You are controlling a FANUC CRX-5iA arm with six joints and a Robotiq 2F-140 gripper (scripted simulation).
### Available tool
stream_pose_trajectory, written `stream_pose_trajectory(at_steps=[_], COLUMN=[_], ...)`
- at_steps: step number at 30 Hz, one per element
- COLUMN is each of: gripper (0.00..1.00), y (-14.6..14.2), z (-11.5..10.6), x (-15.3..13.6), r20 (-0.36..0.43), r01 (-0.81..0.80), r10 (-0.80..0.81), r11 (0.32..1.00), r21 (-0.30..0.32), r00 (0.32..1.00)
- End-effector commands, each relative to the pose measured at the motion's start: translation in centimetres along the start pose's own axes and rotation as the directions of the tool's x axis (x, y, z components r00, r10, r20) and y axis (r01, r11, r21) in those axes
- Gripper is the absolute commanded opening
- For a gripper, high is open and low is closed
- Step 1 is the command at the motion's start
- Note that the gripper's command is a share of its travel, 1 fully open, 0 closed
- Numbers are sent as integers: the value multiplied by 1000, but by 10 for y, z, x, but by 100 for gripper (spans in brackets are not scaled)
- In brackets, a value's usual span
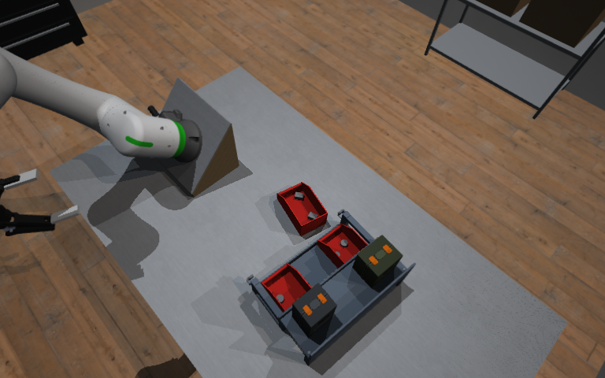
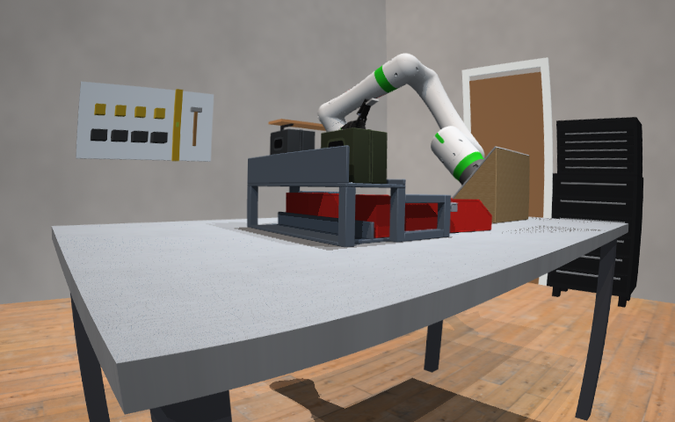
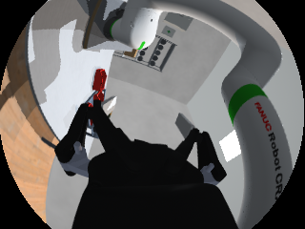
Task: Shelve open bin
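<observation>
The loose red bin (image 1: 313, 225) (image 2: 470, 216) (image 3: 99, 78) stands on the table just outside the shelf's front, its open front turned away from the shelf, with two grey parts inside. The blue-grey shelf (image 1: 336, 336) (image 2: 298, 166) holds a red bin (image 1: 285, 283) at one end of its row and another red bin (image 1: 341, 238) at the other. Both look level, open fronts out. The free place (image 1: 308, 264) lies between them. My gripper (image 1: 50, 194) (image 3: 147, 110) is wide open and empty, beyond the table's edge and far from the bin. The exterior view shows it only partly.
A dark grey case (image 1: 312, 323) (image 2: 293, 141) and a green case (image 1: 378, 264) (image 2: 368, 154) stand on the shelf's upper board, behind the bin row. The arm's wedge-shaped base (image 1: 220, 162) (image 2: 512, 189) stands on the table beyond the loose bin.
</observation>
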State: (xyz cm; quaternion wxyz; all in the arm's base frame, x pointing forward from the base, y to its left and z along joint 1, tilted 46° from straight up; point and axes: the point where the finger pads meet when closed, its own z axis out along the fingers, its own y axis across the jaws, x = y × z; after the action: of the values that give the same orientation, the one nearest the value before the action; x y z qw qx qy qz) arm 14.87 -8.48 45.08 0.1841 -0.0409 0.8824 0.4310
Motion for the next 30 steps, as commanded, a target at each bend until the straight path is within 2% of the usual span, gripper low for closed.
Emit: stream_pose_trajectory(at_steps=[1,30], gripper=[100,100], y=[0,-1], z=[0,0], x=[0,-1], r20=[0,-3], r01=[0,10], r10=[0,-10], r11=[1000,1000], r21=[0,1], r00=[1000,1000])
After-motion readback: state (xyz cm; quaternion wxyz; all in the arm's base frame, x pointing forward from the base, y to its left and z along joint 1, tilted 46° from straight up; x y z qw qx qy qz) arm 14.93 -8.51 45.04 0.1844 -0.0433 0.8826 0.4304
